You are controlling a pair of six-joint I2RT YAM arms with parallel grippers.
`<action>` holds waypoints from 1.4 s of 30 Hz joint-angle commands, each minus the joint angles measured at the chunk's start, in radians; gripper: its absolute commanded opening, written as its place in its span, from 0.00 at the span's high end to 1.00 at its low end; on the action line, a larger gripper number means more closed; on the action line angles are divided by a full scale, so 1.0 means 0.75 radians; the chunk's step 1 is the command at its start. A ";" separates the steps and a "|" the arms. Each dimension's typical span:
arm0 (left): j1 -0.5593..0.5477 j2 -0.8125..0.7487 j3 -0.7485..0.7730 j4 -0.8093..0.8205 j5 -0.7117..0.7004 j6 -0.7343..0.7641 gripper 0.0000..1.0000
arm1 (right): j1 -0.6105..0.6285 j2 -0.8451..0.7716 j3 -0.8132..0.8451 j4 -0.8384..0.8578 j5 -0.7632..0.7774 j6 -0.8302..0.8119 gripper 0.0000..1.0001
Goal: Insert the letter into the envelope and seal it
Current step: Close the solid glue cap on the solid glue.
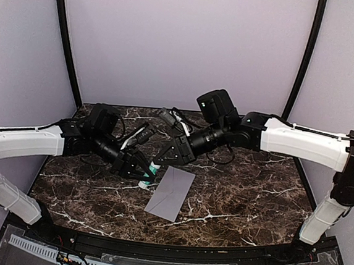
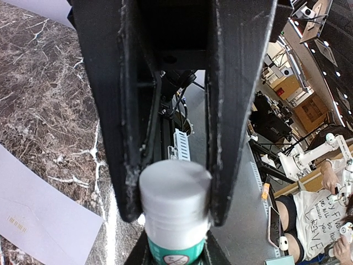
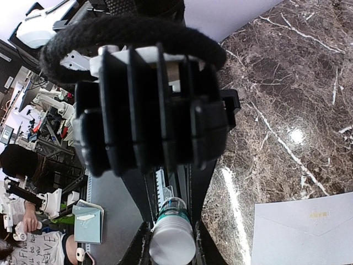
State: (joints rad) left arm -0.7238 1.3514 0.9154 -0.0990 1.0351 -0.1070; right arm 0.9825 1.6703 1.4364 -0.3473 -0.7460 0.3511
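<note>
One envelope (image 1: 172, 193) lies flat on the dark marble counter (image 1: 240, 194), near the centre. Just past its far left corner, two arms fold inward from either side with wrists angled down. The left tool (image 1: 141, 177) and the right tool (image 1: 159, 162) each clamp one end of a single teal-and-white glue stick (image 1: 153, 167), tilted between them.

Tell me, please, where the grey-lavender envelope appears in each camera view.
Top external: the envelope lies flat on the marble table, near the centre.
Left wrist: bottom left corner.
Right wrist: bottom right corner.
Shared landmark: the glue stick, white and teal, in all three.
</note>
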 commanded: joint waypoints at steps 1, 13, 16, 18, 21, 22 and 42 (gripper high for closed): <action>0.040 -0.046 0.024 0.224 -0.105 -0.021 1.00 | 0.150 0.047 -0.027 0.018 -0.173 0.041 0.91; 0.064 -0.084 -0.004 0.280 -0.152 -0.038 1.00 | 0.210 0.077 -0.061 0.054 -0.216 0.084 0.91; 0.069 -0.089 -0.010 0.298 -0.152 -0.049 1.00 | 0.223 0.080 -0.072 0.074 -0.220 0.096 0.92; 0.071 -0.090 -0.012 0.306 -0.150 -0.051 1.00 | 0.225 0.074 -0.069 0.077 -0.202 0.098 0.92; 0.073 -0.090 -0.009 0.296 -0.148 -0.039 1.00 | 0.224 0.031 -0.057 0.085 -0.125 0.095 0.91; 0.072 -0.090 -0.008 0.288 -0.141 -0.025 1.00 | 0.221 0.014 -0.043 0.074 -0.077 0.084 0.90; 0.063 -0.209 -0.096 0.403 -0.229 -0.039 1.00 | 0.116 -0.290 -0.245 0.526 0.520 0.269 0.32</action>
State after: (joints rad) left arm -0.6788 1.2339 0.8684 0.1268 0.8948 -0.1188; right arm 1.0496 1.4322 1.2774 -0.0921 -0.4587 0.5014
